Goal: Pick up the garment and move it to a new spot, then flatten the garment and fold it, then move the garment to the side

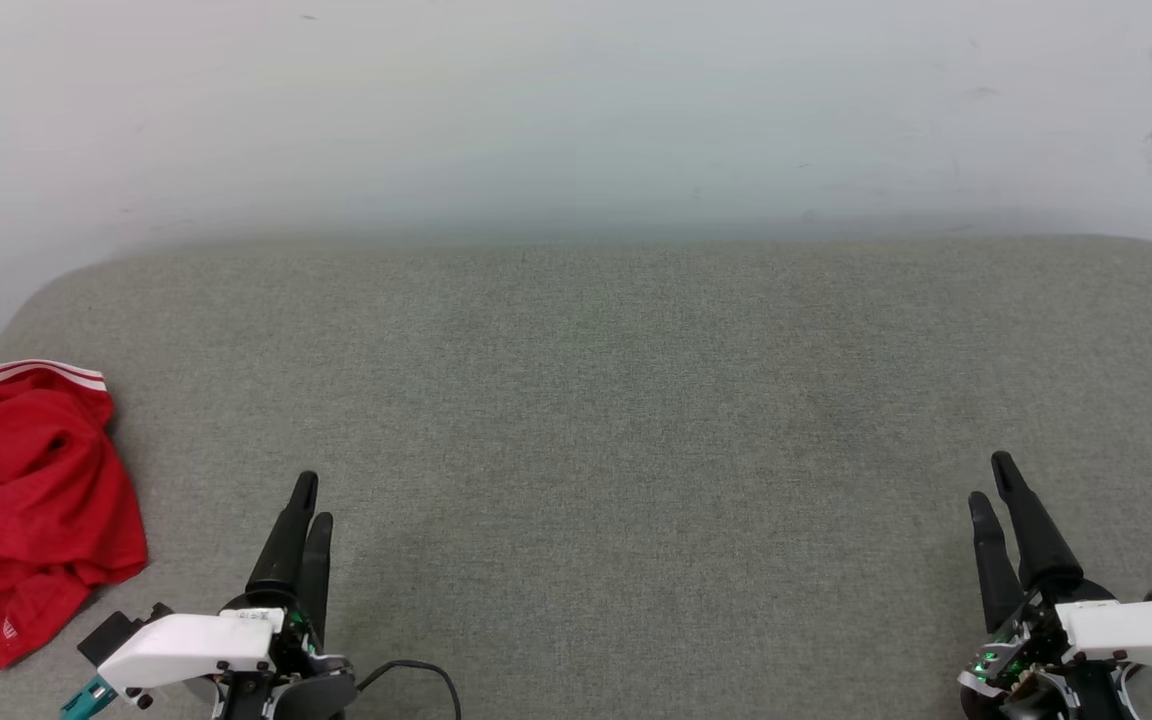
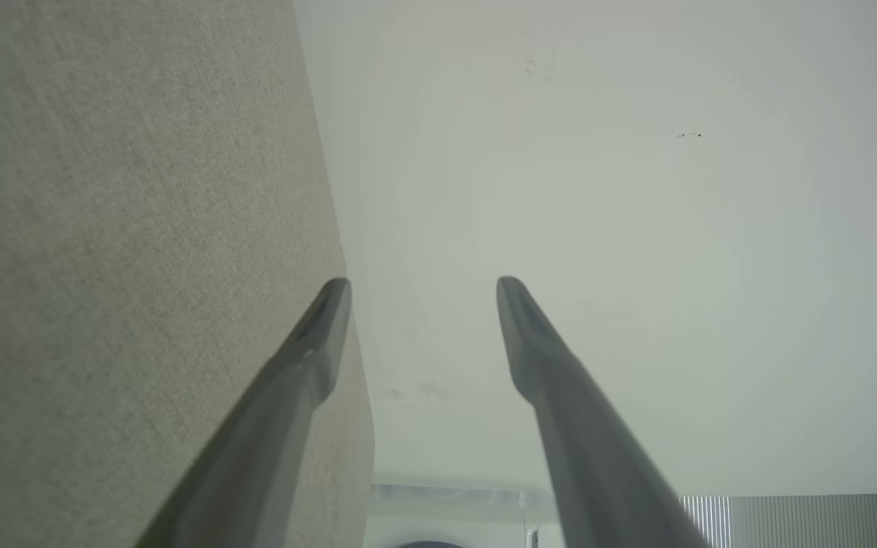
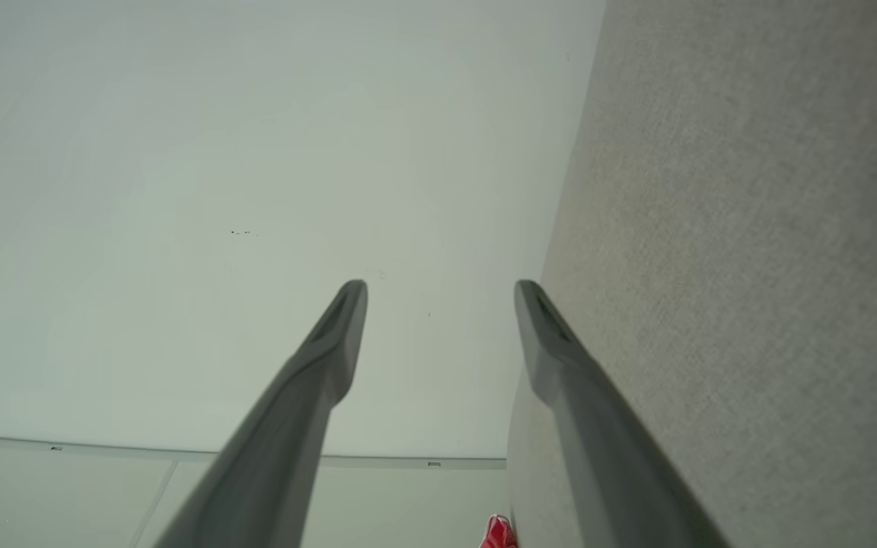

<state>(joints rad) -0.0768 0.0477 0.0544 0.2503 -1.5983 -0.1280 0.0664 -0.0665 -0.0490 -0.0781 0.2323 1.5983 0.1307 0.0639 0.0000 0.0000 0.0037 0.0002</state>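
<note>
The garment point(image 1: 26, 500) lies crumpled at the far left edge of the grey fabric surface point(image 1: 596, 400). It is red with a white-and-red striped trim along its top, and a bit of black and white lettering shows at its left side. My left gripper point(image 1: 315, 499) hovers low at the front, a short way to the right of the garment and apart from it. In the left wrist view that gripper point(image 2: 423, 281) stands open and empty. My right gripper point(image 1: 989, 478) is at the front right, far from the garment, also open and empty point(image 3: 441, 283). A red scrap of the garment point(image 3: 499, 534) peeks in at the bottom of the right wrist view.
A pale wall point(image 1: 576, 110) runs behind the surface's rounded far edge. A black cable point(image 1: 416, 670) loops by my left wrist. The broad middle of the grey surface lies between the two grippers.
</note>
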